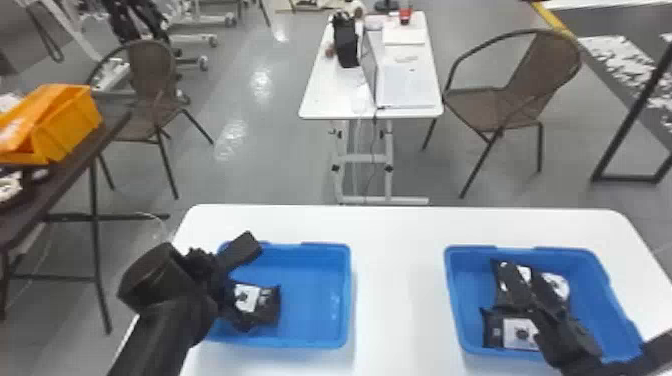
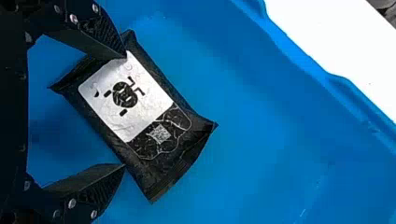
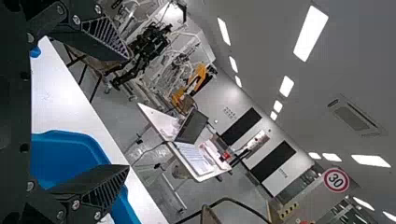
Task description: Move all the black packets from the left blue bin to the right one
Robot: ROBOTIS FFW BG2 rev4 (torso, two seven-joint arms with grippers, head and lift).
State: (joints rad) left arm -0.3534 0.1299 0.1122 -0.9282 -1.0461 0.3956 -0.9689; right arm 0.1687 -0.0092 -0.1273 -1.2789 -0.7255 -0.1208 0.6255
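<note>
While the left end effector (image 1: 248, 285) points down into the left blue bin (image 1: 312, 310), its two fingers stand parted at the black packet (image 2: 152, 119), released rather than clenched. The packet lies beneath its fingertips, white label facing the wrist camera, one fingertip overlapping the label in that view and the other by the packet's edge; I cannot tell whether either touches it. The right end effector (image 1: 522, 274) is released as well, its fingers spread and empty. Below it, the right blue bin (image 1: 590, 260) holds at least two more black packets (image 1: 495, 332), partly hidden behind it. Both bins sit on the white bench (image 1: 400, 290) under the end effectors. Out beyond them, a smaller white table (image 1: 330, 100) carries an open laptop (image 3: 192, 127).
</note>
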